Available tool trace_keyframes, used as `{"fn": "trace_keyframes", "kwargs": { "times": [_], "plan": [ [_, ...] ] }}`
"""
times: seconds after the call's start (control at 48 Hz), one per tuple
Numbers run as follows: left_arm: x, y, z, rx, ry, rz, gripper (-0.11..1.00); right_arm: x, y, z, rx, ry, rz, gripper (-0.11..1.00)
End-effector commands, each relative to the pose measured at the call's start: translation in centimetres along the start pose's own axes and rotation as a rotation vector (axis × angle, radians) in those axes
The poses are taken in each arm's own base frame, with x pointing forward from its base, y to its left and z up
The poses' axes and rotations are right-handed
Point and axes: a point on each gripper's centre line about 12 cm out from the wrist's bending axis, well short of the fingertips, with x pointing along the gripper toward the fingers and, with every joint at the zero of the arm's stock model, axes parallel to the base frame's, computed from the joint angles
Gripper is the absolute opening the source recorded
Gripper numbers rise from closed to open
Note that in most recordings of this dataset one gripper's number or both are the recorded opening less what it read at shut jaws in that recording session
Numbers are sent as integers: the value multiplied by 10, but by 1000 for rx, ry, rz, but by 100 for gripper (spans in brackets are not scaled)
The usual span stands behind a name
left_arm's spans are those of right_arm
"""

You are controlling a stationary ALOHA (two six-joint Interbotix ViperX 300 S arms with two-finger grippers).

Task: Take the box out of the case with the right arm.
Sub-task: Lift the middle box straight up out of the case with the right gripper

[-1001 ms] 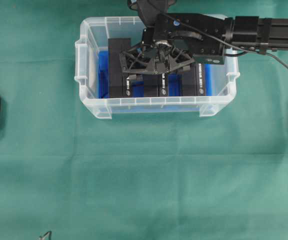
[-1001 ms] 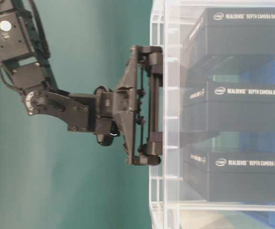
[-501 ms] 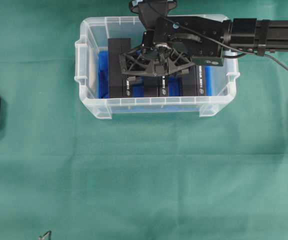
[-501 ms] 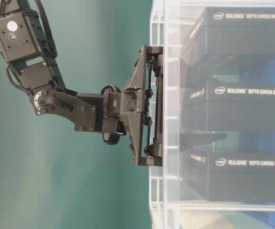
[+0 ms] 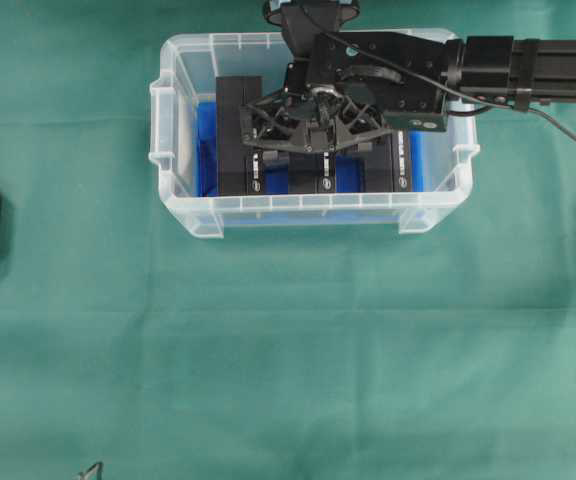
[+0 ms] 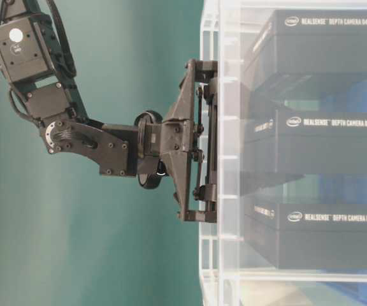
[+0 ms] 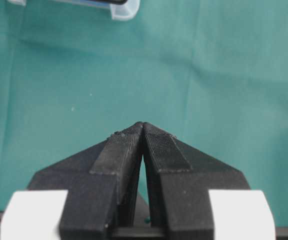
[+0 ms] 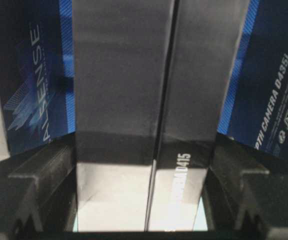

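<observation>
The left gripper (image 7: 143, 131) sits out of the way over bare green cloth (image 5: 268, 350), its black fingers pressed together on nothing; a corner of the case shows at the far edge of its own view, so it is parked near but clear of the work, leaving the tub to the other arm

The case (image 5: 178, 150) stands on the far half of the cloth, a clear tub with a blue sheet (image 5: 206, 150) on its bottom. Three black boxes stand on edge inside it, side by side: a left box (image 5: 230, 150), the middle box (image 5: 320, 178) and a right box (image 5: 396, 165). Packed upright like this, only their narrow upper edges offer a place to pinch

The right arm (image 5: 528, 68) reaches in from the right and its right gripper (image 5: 313, 135) points straight down into the tub, the lattice frame level with the rim in the table-level view. In the wrist view the middle box (image 8: 144, 100) fills the gap between the fingers (image 8: 44, 175), one on each flank, with the blue faces of its neighbours to either side. The jaws stand partly apart and astride this box; whether the pads already press on it I cannot tell. It looks like the closing step of the grasp, with the box not yet lifted from the case
</observation>
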Motion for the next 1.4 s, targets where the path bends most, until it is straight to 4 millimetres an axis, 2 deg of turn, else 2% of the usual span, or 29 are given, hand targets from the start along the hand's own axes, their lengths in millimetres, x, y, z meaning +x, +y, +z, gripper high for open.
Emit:
{"fn": "trace_keyframes", "kwargs": {
  "times": [0.0,0.25,0.459,0.772,1.126,1.376],
  "plan": [
    [-1,-1,4,4,-5,-1,0,-12,3,0,3,-1,32,65],
    [-1,-1,4,4,-6,-1,0,-15,4,0,2,-3,35,65],
    [-1,-1,4,4,-6,-1,0,-33,6,2,-2,-15,45,65],
    [-2,-1,4,4,-9,-2,0,-79,9,7,-8,-54,48,65],
    [-2,-1,3,4,-4,-2,0,-148,5,10,-10,-113,70,65],
    [-2,-1,2,4,6,2,0,-188,3,9,-10,-162,92,65]
  ]
}}
